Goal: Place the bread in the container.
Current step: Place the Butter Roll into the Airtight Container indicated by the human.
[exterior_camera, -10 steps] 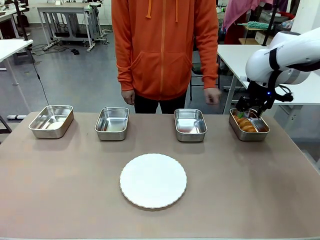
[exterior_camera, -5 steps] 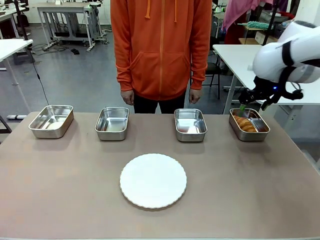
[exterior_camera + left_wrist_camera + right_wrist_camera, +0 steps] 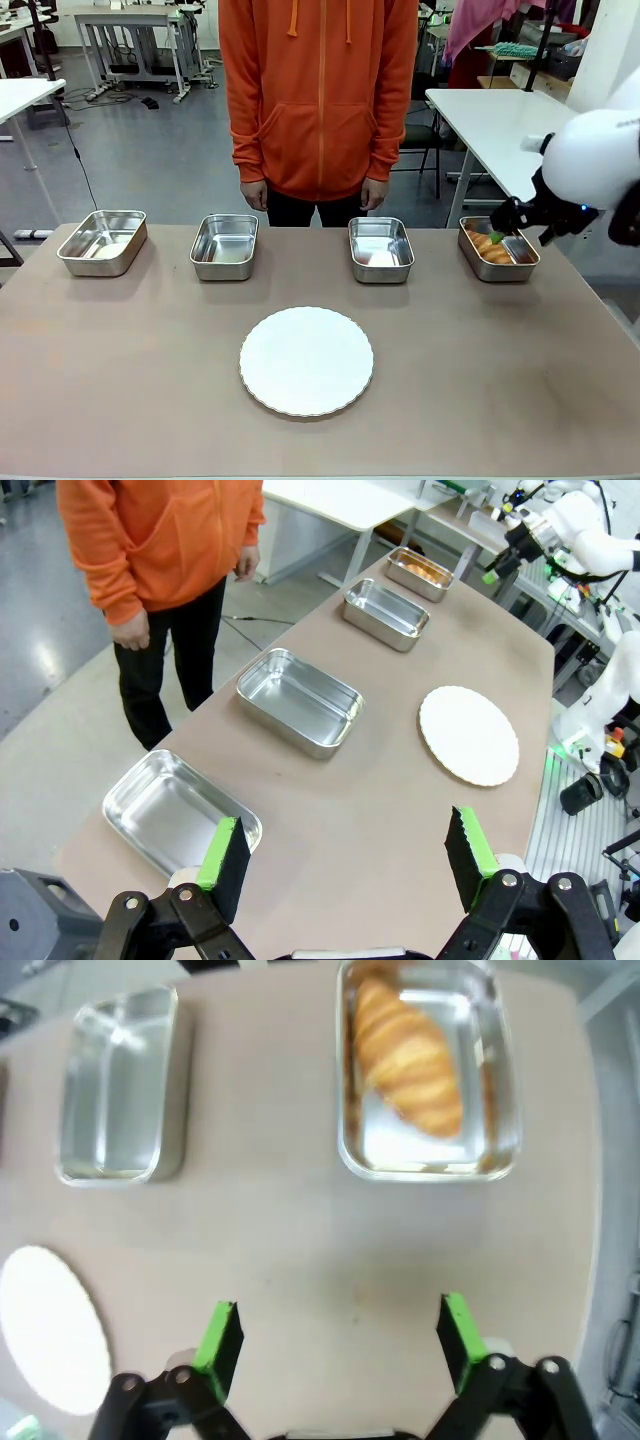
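The bread (image 3: 489, 248), a golden-brown croissant, lies in the container (image 3: 498, 272), the steel tray at the table's far right. My right gripper (image 3: 503, 230) hangs just above and to the right of that tray, open and empty. From the right wrist the bread (image 3: 408, 1055) rests diagonally inside the container (image 3: 430, 1172), well ahead of the right gripper (image 3: 338, 1335), whose green pads stand wide apart over bare table. My left gripper (image 3: 345, 855) is open and empty above the table's left end, near the leftmost tray (image 3: 170, 815).
Three other steel trays (image 3: 102, 241) (image 3: 224, 246) (image 3: 381, 249) line the far edge. A round white plate (image 3: 306, 361) sits mid-table. A person in an orange hoodie (image 3: 320, 100) stands behind the table, hands at the sides.
My right gripper has lifted off the far-right tray and drawn back to the right, leaving the bread inside. The person's hand has dropped to the side.
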### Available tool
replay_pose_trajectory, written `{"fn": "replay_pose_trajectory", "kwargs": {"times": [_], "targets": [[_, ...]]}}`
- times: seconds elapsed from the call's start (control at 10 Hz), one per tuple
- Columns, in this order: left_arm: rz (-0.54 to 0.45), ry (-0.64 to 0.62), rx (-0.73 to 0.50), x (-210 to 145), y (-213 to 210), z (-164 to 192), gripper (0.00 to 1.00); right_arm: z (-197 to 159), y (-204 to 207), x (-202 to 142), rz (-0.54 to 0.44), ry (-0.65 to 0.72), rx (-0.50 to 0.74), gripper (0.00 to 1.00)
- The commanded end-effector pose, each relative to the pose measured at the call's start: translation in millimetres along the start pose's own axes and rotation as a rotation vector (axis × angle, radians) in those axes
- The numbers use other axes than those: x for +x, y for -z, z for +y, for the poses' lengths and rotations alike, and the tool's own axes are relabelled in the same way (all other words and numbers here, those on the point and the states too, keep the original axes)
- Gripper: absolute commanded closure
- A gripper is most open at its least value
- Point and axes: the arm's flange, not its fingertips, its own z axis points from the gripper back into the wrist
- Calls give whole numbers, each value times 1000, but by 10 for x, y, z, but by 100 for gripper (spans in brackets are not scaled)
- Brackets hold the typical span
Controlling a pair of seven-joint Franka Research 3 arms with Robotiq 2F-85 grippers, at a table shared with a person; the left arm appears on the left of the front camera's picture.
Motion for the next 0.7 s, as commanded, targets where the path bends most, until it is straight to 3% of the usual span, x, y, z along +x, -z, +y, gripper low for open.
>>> {"fn": "replay_pose_trajectory", "kwargs": {"times": [0.0,0.2,0.3,0.6], "targets": [[-3,14,-8,3,-1,-14,0,17,40,-181,-18,-41,42,0],[-3,14,-8,3,-1,-14,0,33,109,-205,-38,-75,-35,0],[-3,14,-8,3,-1,-14,0,104,21,-160,6,-36,11,0],[-3,14,-8,3,-1,-14,0,104,21,-160,6,-36,11,0]]}}
